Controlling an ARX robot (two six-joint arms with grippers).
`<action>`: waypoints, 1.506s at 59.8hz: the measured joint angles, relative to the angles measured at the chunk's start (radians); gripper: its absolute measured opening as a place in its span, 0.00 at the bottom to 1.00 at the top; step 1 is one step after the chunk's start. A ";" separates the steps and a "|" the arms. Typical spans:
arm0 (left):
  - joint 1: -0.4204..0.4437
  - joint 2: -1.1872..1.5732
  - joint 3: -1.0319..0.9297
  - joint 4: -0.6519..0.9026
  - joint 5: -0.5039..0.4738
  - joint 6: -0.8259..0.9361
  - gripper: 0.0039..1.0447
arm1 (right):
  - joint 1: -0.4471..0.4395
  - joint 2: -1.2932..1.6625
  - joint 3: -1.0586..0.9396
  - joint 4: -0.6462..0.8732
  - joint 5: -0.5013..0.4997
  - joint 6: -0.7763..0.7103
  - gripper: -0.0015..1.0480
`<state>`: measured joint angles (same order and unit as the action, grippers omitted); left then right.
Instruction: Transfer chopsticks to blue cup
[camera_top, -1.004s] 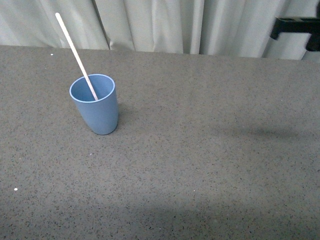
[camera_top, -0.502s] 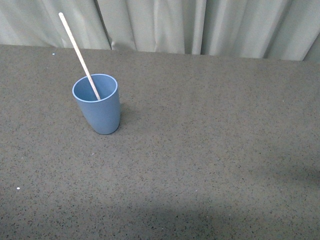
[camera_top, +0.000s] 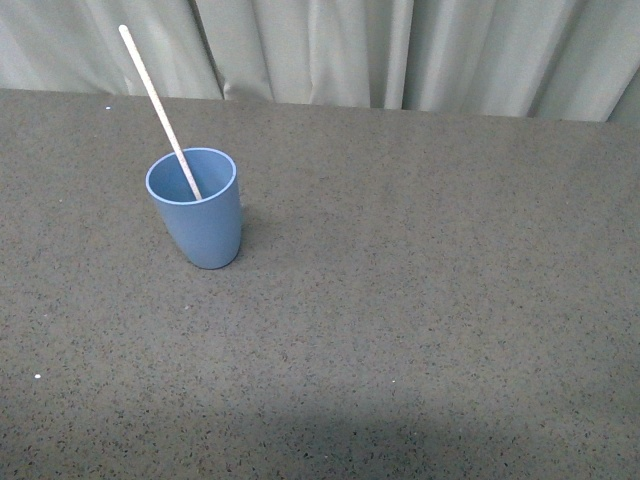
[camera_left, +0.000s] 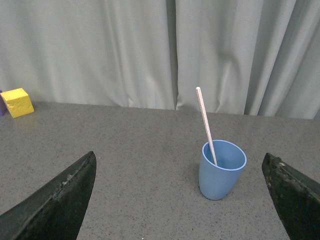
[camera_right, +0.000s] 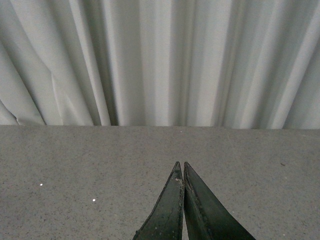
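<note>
Desk (camera_top: 420, 300): flat, dark grey, finely speckled like stone, filling the near ground of the front view with neither arm showing there. Left hand (camera_left: 180, 200): two dark, wedge-shaped fingers (camera_left: 60, 205) spread wide apart at the near edges of the left wrist view, nothing between them, well short of the cup. Right hand (camera_right: 182, 172): two dark tapered fingers pressed together to a single point, gripping nothing, above bare desk, seen only in the right wrist view. Blue cup (camera_top: 197, 210): smooth light-blue plastic tumbler, handleless, tapering a little toward the base, standing upright with its mouth up on the left half of the desk. Chopsticks (camera_top: 158, 108): one thin, straight, cream-white stick resting inside the cup, lower end down in the bowl, shaft leaning against the rim; long axis tilted, upper end pointing up and away to the left in the front view, rising well above the rim. Yellow block (camera_left: 17, 102): small, seemingly foam-like though too far off to be sure, on the far part of the desk near the curtain, with a sliver of a purple thing beside it; shown by the left wrist view alone. Curtain (camera_top: 400, 50): pale grey-white cloth in vertical folds, closing the background in all three views.
</note>
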<state>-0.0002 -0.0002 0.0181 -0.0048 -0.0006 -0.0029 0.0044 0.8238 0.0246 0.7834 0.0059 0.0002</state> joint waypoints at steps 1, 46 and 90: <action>0.000 0.000 0.000 0.000 0.000 0.000 0.94 | -0.001 -0.016 -0.003 -0.010 0.000 0.000 0.01; 0.000 0.000 0.000 0.000 0.000 0.000 0.94 | -0.002 -0.499 -0.020 -0.455 -0.005 0.000 0.01; 0.000 0.000 0.000 0.000 0.000 0.000 0.94 | -0.002 -0.819 -0.019 -0.779 -0.008 0.000 0.01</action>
<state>-0.0002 -0.0002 0.0181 -0.0048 -0.0002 -0.0029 0.0025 0.0048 0.0051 0.0044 -0.0017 -0.0002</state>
